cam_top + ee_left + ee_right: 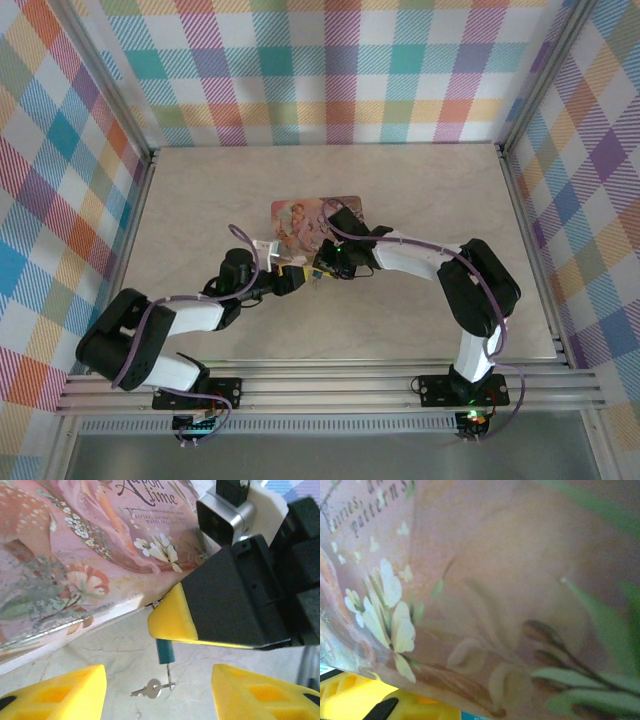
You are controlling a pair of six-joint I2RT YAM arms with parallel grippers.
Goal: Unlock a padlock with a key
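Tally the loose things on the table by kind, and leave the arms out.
pink tin: 1
padlock: 1
key: 1
Total: 3

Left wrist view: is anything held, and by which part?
Right gripper pinches the padlock by its upper end, blue body sticking out below. Left gripper is open, holding nothing.

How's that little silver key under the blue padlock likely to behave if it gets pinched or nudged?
The key looks thin and flat, so it is probably light and may swing in the air. It seems joined to the padlock by a thin link, so it would likely swing or twist rather than stay put.
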